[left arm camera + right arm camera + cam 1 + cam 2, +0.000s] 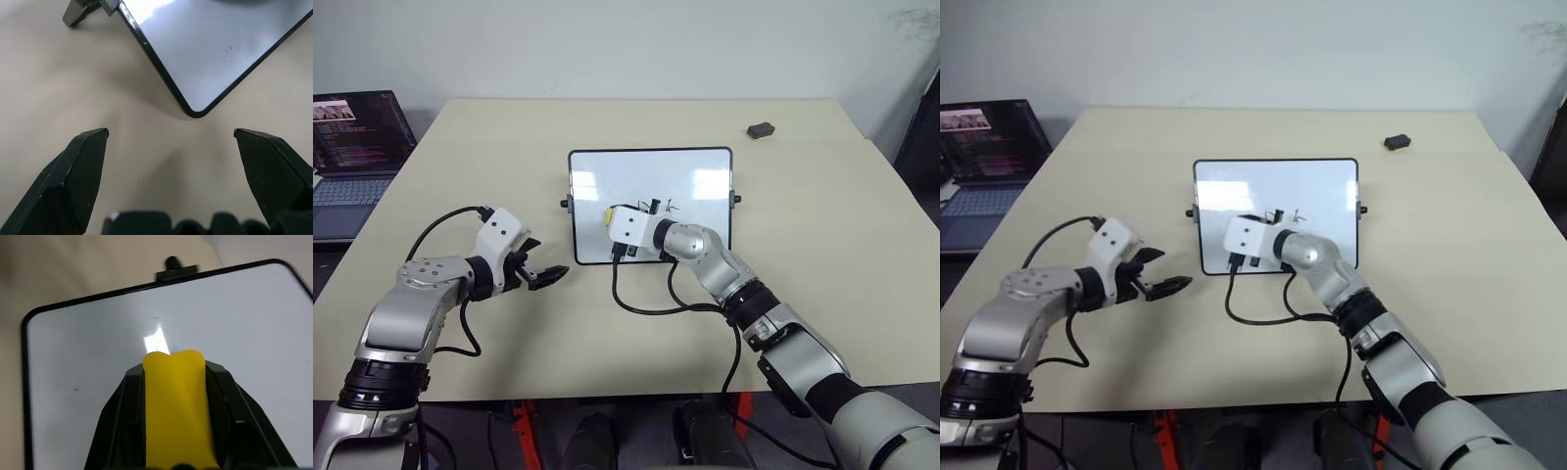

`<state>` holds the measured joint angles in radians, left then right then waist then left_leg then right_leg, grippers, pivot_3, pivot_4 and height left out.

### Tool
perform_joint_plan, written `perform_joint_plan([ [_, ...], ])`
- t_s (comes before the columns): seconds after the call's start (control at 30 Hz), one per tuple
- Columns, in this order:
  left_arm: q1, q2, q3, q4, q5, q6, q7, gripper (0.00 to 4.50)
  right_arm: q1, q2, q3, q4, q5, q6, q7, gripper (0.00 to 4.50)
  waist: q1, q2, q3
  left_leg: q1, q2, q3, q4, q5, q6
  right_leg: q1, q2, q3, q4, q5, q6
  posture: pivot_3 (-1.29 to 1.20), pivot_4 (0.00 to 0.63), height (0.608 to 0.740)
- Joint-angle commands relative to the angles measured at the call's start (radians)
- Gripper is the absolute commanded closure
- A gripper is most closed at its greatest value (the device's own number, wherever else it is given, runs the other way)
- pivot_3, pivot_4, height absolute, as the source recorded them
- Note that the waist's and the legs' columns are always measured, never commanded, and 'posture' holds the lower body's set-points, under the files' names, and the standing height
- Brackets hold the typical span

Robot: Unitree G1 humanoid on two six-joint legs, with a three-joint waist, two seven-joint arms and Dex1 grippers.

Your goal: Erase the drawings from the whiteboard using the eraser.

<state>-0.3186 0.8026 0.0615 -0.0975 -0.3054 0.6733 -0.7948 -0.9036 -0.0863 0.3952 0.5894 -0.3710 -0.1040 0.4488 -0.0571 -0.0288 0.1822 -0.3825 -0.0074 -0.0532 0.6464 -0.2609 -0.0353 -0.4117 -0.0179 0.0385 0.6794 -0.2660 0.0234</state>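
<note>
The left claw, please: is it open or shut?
Open: the left claw has its two black fingers standing wide apart, with bare table between them.

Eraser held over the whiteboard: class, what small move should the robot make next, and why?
Probably sweep the eraser across the drawings. The right tool is shut on the eraser in front of the whiteboard, and black scribbles remain just beside it. The left tool is open, near the board's corner.

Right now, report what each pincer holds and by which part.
The right pincer clamps the yellow eraser by its two long sides, one end poking out toward the whiteboard. The left pincer is open, holding nothing.
</note>
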Motion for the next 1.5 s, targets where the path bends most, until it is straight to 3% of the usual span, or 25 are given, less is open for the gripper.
perform_joint_plan([
  [0.03, 0.004, -0.012, 0.069, -0.077, -0.042, 0.017, 0.021, 0.00, 0.049, -0.001, -0.073, -0.153, 0.095, -0.003, 0.015, 3.25, 0.000, 0.000, 0.000, 0.000, 0.000, 0.000, 0.000, 0.000, 0.000, 0.000, 0.000, 0.000, 0.000, 0.000, 0.000, 0.00, 0.150, 0.740],
  [0.13, 0.006, -0.031, 0.090, -0.112, -0.073, 0.047, 0.033, 0.00, 0.110, -0.006, -0.102, -0.257, 0.155, 0.021, 0.045, 3.25, 0.001, 0.000, 0.000, -0.001, 0.000, 0.000, 0.000, 0.000, 0.000, 0.000, 0.000, 0.000, -0.001, 0.000, 0.000, 0.00, 0.150, 0.740],
  [0.37, 0.033, -0.081, 0.123, -0.229, -0.131, 0.098, 0.095, 0.00, 0.412, -0.107, -0.204, -0.671, 0.317, 0.174, 0.111, 3.25, 0.013, 0.000, 0.000, -0.001, 0.000, 0.000, 0.001, 0.000, 0.000, 0.001, -0.001, 0.000, -0.001, 0.000, 0.000, 0.00, 0.150, 0.740],
  [0.77, -0.014, -0.109, 0.076, -0.256, -0.152, 0.133, 0.142, 0.00, 0.663, -0.244, -0.236, -0.830, 0.311, 0.230, 0.093, 3.25, 0.016, 0.000, 0.000, 0.002, 0.000, 0.001, 0.001, 0.000, 0.000, 0.002, 0.001, 0.001, -0.001, 0.000, 0.000, 0.00, 0.150, 0.740],
  [1.17, -0.100, -0.110, 0.016, -0.223, -0.139, 0.145, 0.157, 0.00, 0.571, -0.269, -0.225, -0.816, 0.311, 0.228, 0.090, 3.25, 0.018, -0.001, 0.000, 0.002, 0.000, 0.001, 0.001, 0.000, 0.000, 0.003, 0.001, 0.000, -0.001, 0.000, 0.001, 0.00, 0.150, 0.740],
  [1.5, -0.178, -0.116, -0.017, -0.121, -0.113, 0.098, 0.126, 0.00, 0.325, -0.217, -0.171, -0.590, 0.206, 0.166, 0.010, 3.25, 0.015, -0.001, 0.000, 0.002, 0.000, 0.001, 0.001, 0.000, 0.000, 0.002, 0.001, 0.001, -0.001, 0.000, 0.000, 0.00, 0.150, 0.740],
])
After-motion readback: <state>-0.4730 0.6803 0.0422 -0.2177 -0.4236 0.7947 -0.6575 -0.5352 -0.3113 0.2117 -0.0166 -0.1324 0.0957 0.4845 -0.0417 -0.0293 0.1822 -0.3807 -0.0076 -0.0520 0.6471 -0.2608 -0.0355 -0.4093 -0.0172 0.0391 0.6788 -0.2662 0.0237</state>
